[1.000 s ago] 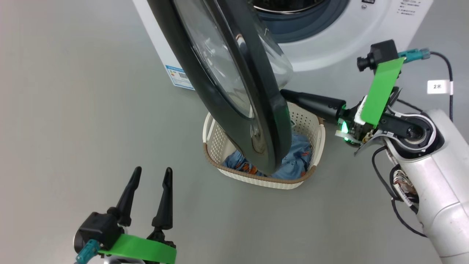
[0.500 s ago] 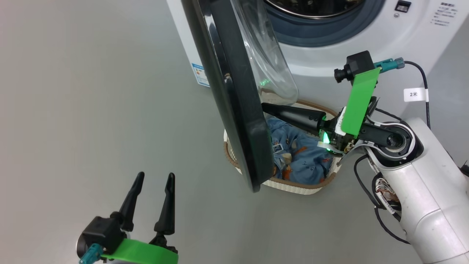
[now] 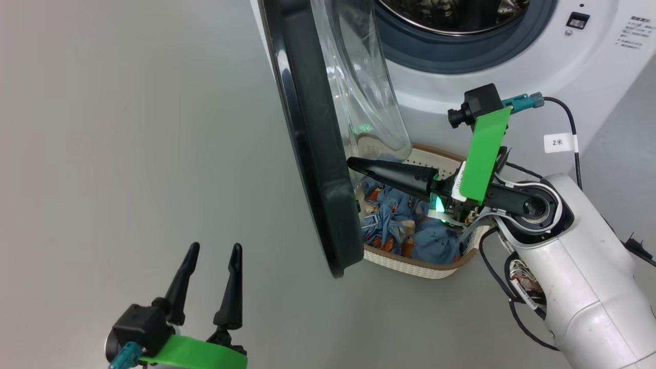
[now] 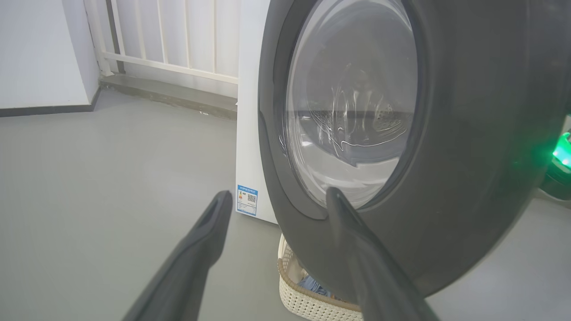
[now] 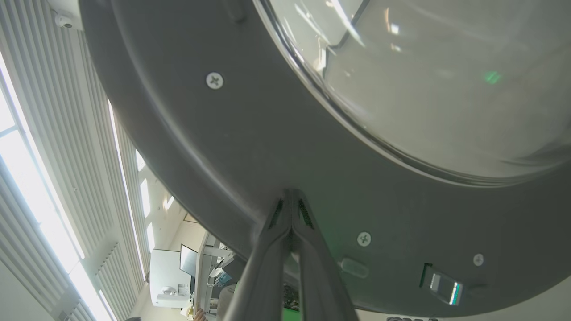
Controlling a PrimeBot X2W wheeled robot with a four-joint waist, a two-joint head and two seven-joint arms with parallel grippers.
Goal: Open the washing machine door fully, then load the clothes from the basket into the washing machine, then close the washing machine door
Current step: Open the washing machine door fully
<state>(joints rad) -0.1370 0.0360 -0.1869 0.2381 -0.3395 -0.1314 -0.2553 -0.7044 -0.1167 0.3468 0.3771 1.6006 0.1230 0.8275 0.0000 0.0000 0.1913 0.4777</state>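
On the grey floor (image 3: 128,128) before the washing machine (image 3: 461,97), the basket (image 3: 420,267) is seen with the blue printed clothes (image 3: 405,225) heaped inside it. The door (image 3: 318,179) is swung out from the machine and is viewed nearly edge-on, its lower rim hanging over the basket's left side. The right gripper (image 3: 351,163) is stretched across the basket, its jaws clenched together on nothing and their tips set against the door's inner face, low on the rim. The left gripper (image 3: 215,247) is held low over the floor, well apart from the door, its jaws released and empty. A blue label (image 4: 246,200) is seen on the machine's side.
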